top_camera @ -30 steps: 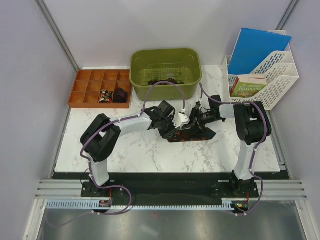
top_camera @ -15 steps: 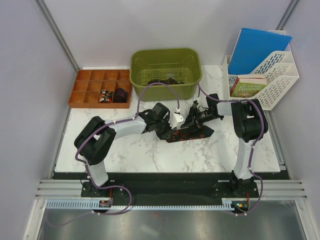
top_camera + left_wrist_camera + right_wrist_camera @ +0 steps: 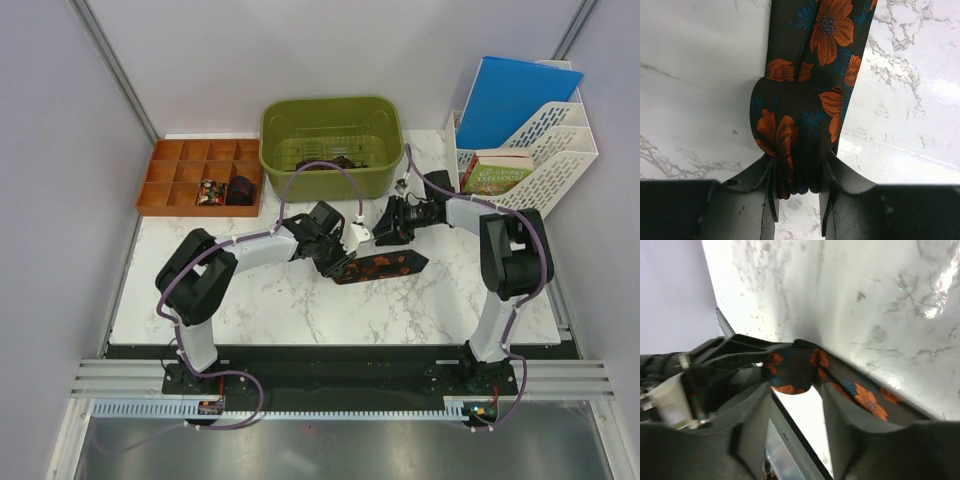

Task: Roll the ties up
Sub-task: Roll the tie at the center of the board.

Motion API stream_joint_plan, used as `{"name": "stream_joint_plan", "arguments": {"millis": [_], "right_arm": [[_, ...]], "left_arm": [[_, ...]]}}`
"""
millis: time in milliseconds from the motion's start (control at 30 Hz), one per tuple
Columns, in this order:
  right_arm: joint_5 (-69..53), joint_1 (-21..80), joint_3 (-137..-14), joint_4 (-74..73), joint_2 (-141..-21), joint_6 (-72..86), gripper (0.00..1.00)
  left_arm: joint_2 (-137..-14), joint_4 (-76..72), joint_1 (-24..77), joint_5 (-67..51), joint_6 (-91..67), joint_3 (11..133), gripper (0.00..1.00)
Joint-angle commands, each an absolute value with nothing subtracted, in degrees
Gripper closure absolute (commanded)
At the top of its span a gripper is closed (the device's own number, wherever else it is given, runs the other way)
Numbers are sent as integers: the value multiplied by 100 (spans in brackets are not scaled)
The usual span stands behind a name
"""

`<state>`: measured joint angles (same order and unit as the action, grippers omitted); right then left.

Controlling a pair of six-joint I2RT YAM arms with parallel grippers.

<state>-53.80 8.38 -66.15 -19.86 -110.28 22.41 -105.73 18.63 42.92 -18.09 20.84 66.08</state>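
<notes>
A dark fabric tie with orange flowers [image 3: 385, 266] lies on the white marble table [image 3: 280, 310], just in front of the olive-green plastic bin [image 3: 330, 104]. My left hand [image 3: 797, 186] is clamped on its folded end. My right hand [image 3: 794, 400] hovers open, holding nothing. For a tight roll, I judge I should turn that end evenly, with the edges aligned.

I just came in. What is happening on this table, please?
Two robot arms are working on a dark, orange-flowered tie that lies on the marble table. The left gripper is shut on the looped end of the tie. The right gripper is open and faces that end from close by, without gripping it. Most of the tie lies flat, not yet rolled.
</notes>
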Motion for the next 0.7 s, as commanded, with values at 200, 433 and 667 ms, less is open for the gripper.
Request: {"name": "stream_joint_plan", "arguments": {"millis": [200, 433, 667], "right_arm": [[-5353, 800, -5863, -2451, -10090, 1883, 82], [-5019, 809, -5783, -3304, -10336, 783, 96], [-4527, 888, -5800, -3489, -10643, 492, 96]], "left_arm": [[-10775, 2250, 4272, -1626, 2030, 6653, 98], [-10784, 2259, 4271, -1661, 2048, 6645, 98], [-10784, 2268, 4271, -1652, 2048, 6645, 98]]}}
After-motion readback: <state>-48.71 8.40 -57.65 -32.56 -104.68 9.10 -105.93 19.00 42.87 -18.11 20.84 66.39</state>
